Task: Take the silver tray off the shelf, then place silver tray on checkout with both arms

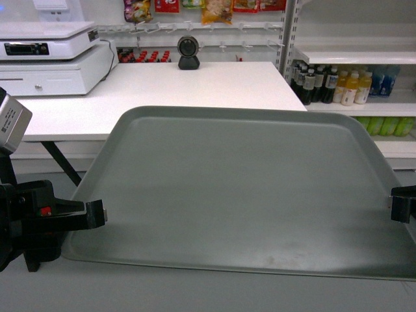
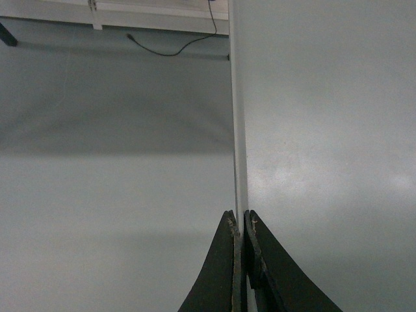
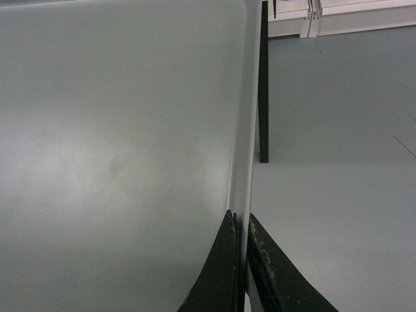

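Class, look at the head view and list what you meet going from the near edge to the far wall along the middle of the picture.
silver tray → checkout → black round scanner standing at the counter's far edge → hanging snack packets on the back wall.

The grey-green silver tray (image 1: 247, 188) hangs level in front of the white checkout (image 1: 162, 91).

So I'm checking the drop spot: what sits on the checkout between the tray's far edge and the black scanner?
Nothing. In the head view, the checkout is bare white from the tray rim to the scanner.
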Controlling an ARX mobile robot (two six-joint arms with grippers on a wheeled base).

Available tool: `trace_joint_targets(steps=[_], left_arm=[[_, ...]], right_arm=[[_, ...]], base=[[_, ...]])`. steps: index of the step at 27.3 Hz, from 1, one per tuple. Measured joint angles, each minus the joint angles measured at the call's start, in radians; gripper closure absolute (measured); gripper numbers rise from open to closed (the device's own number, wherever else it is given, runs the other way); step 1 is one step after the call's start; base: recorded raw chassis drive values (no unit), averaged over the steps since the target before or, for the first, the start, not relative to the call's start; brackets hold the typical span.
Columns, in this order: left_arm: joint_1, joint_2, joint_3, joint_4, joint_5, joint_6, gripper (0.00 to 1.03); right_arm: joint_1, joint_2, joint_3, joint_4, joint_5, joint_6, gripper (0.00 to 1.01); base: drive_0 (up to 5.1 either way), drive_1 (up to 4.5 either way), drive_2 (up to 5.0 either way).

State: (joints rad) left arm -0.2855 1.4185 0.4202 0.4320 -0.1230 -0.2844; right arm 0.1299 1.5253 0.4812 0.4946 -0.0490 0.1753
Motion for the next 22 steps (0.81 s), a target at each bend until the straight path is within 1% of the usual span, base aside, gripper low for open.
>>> trace_joint_targets(steps=[22], left_arm=[[0.000,0.000,0.000,0.002,0.000,0.000,1.00]], right_arm=[[0.000,0.000,0.000,0.002,0.000,0.000,0.98]], base=[[0.0,4.34,-4.3]])
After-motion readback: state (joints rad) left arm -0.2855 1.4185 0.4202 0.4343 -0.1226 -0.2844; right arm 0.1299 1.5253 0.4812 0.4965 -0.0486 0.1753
